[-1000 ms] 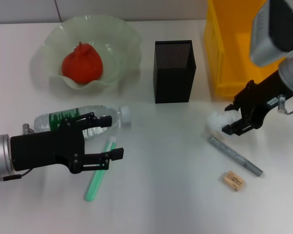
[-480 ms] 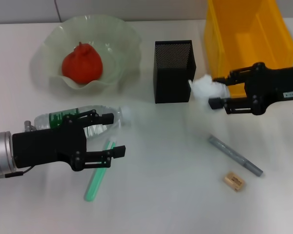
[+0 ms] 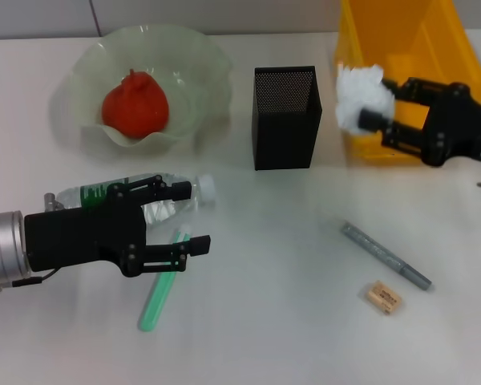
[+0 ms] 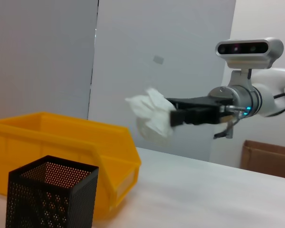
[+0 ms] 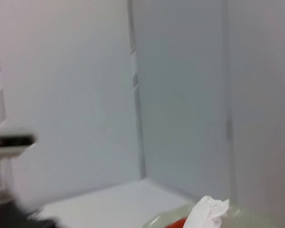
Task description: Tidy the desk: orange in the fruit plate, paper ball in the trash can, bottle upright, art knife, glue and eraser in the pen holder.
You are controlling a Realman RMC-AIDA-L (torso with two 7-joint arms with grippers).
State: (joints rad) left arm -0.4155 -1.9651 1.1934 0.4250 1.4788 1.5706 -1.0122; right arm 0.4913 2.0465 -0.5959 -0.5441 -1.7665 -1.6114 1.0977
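White paper ball [image 3: 358, 94] clenched in right tool [image 3: 374, 108] over yellow trash can [image 3: 401, 48]; left tool [image 3: 184, 216] released.

Crumpled white paper ball [image 5: 208, 212] at the lower edge, in front of a pale grey panelled wall. Directly behind the paper ball, a sliver of the red-orange fruit [image 5: 177, 223] and the pale-green translucent glass bowl rim [image 5: 237, 209]. White table [image 5: 109, 199] beside it.
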